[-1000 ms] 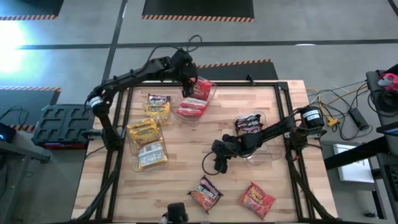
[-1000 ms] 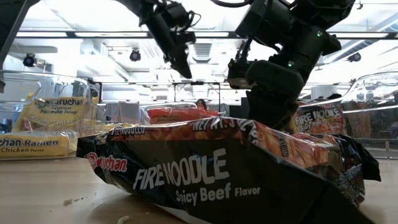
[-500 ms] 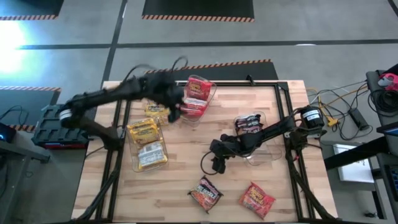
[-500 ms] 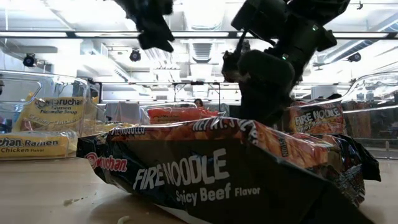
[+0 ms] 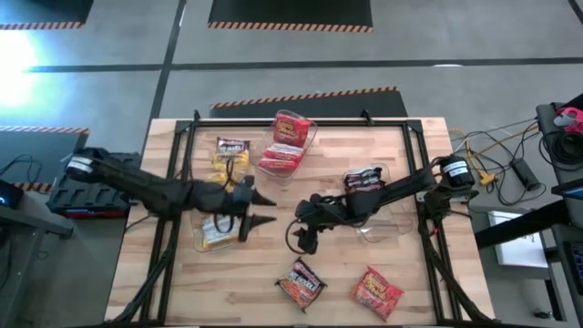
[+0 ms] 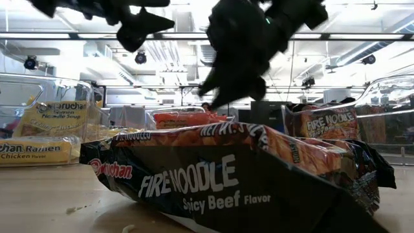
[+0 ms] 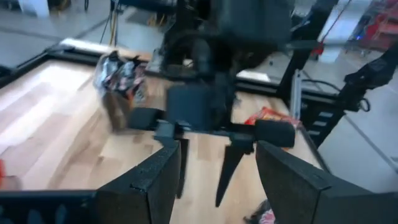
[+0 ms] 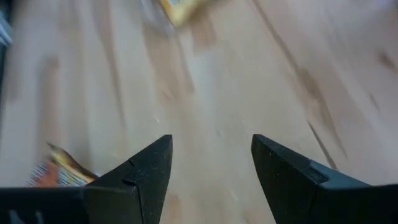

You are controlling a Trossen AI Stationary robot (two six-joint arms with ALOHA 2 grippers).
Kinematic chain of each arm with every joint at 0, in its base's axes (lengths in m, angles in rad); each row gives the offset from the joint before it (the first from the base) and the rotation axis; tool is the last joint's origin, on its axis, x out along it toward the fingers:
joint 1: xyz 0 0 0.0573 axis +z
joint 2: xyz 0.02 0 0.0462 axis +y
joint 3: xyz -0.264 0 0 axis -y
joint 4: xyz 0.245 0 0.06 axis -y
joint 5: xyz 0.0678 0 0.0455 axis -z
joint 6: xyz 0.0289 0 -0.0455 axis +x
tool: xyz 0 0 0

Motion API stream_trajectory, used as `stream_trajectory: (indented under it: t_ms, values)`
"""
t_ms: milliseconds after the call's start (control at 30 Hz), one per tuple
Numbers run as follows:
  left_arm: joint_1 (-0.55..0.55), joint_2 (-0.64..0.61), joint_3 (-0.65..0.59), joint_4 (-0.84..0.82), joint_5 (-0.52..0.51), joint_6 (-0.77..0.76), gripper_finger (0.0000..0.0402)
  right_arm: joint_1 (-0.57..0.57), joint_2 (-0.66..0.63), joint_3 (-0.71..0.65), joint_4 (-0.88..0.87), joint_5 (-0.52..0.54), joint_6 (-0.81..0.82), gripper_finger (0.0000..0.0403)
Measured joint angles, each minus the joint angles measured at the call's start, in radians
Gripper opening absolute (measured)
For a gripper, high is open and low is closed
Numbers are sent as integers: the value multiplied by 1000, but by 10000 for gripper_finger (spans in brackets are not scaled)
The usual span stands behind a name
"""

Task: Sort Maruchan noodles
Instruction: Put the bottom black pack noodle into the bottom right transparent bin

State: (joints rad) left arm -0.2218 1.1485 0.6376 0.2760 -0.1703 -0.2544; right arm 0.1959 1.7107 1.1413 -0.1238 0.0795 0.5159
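Two Maruchan noodle packets lie loose on the near part of the wooden table: a dark Fire Noodle packet (image 5: 301, 281) (image 6: 226, 175) and a red one (image 5: 376, 292). Red packets (image 5: 287, 141) sit in a clear bin at the far side. Dark packets (image 5: 364, 182) (image 7: 118, 78) sit in a bin at the right, and yellow ones (image 5: 219, 191) lie at the left. My left gripper (image 5: 270, 208) hangs open and empty above the table's middle, pointing toward the right edge. My right gripper (image 5: 302, 241) (image 8: 211, 168) faces it, also open and empty, raised above bare wood.
The clear bin for the dark packets (image 5: 392, 223) stands under the right arm's forearm. More yellow packets (image 5: 228, 155) (image 5: 220, 232) lie at the left, under and beside the left arm. A black frame rail (image 5: 187, 137) borders the table. The two grippers' fingertips stand close together.
My left gripper has swung from above the far bin of red packets toward the table's near side and middle. It turned level, pointing at the right edge. My right gripper has risen a little and shifted slightly left. No packet has moved.
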Motion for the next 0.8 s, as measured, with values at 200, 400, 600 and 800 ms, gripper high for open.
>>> stream_trajectory:
  t_ms: [200, 400, 600, 800]
  values:
    - [-157, 60, -79, 242, -158, 27, 192, 0, 0, 121, 5, 12, -70, 210]
    - [-325, 102, -92, 266, -292, 3, 192, 7, -2, 147, -70, 61, -165, 210]
    - [-454, 171, -74, 266, -403, 2, 192, 39, 3, 110, -192, -7, -59, 210]
    - [-481, 308, 4, 281, -404, 2, 192, 98, 4, 79, -185, -140, 181, 210]
